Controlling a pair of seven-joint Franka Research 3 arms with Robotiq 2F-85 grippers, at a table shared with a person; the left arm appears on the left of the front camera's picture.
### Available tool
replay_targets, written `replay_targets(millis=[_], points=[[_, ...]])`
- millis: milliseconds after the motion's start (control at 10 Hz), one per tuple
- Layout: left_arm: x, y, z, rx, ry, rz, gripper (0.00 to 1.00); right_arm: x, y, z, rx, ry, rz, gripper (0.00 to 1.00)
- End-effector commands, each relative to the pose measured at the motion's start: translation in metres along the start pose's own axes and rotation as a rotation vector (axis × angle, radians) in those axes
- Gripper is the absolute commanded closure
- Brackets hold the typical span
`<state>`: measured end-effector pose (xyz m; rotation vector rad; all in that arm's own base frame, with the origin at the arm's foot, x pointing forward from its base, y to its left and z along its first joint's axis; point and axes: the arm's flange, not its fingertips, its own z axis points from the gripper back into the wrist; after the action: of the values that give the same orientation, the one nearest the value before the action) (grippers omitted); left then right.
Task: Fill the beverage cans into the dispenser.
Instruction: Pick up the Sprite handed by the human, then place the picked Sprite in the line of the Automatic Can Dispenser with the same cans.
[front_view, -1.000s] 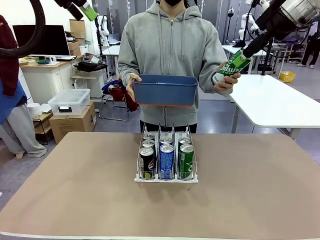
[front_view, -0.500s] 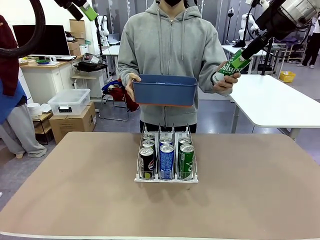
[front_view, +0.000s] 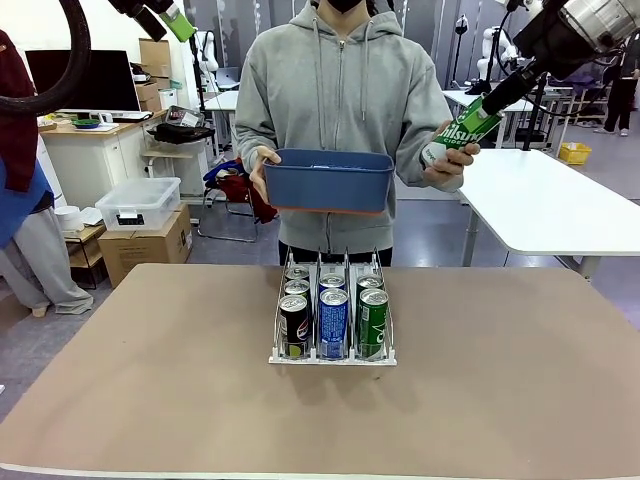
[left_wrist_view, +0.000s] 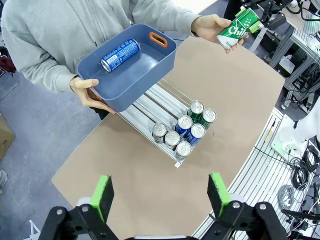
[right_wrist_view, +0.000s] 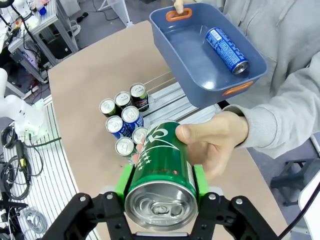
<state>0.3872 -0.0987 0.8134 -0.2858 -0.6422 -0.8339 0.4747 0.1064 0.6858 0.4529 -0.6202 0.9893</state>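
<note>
Done: seven cans racked in the dispenser (front_view: 333, 320) | Now: right gripper (right_wrist_view: 160, 181) clamped on a green can (front_view: 462, 132), person's hand (right_wrist_view: 215, 142) also gripping it, up beyond the dispenser | To go: that can, plus a blue can (left_wrist_view: 120, 48) in the blue tub (front_view: 330, 180) held above the dispenser | Left gripper (left_wrist_view: 161, 192): jaws apart, empty

The can (front_view: 468, 128) is green with white lettering, the tub (front_view: 330, 185) blue.

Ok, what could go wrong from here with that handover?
The robot's right hand is shut on the top end of the green can while the person's fingers grip it too: pulling early could make it slip. The blue tub is held over the far end of the rack, crowding the way down.
</note>
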Motion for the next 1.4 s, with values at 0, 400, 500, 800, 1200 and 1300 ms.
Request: replay_targets(millis=[0,400,500,800,1200,1300], points=[[-0.0037,0.0009,0.0012,-0.019,-0.008,0.002,0.00,-0.0008,0.0021,0.0003,0.031,-0.027,0.033,1.00],[-0.0037,0.0009,0.0012,-0.019,-0.008,0.002,0.00,0.0004,0.0005,-0.0003,0.003,-0.003,0.012,1.00],[-0.0037,0.0009,0.0012,-0.019,-0.008,0.002,0.00,0.0004,0.0005,-0.0003,0.003,-0.003,0.012,1.00],[-0.0037,0.0009,0.0012,-0.019,-0.008,0.002,0.00,0.0004,0.0005,-0.0003,0.003,-0.003,0.012,1.00],[-0.0037,0.0009,0.0012,-0.019,-0.008,0.002,0.00,0.0004,0.0005,-0.0003,0.003,-0.003,0.012,1.00],[-0.0037,0.0009,0.0012,-0.019,-0.008,0.002,0.00,0.0004,0.0005,-0.0003,0.003,-0.003,0.012,1.00]])
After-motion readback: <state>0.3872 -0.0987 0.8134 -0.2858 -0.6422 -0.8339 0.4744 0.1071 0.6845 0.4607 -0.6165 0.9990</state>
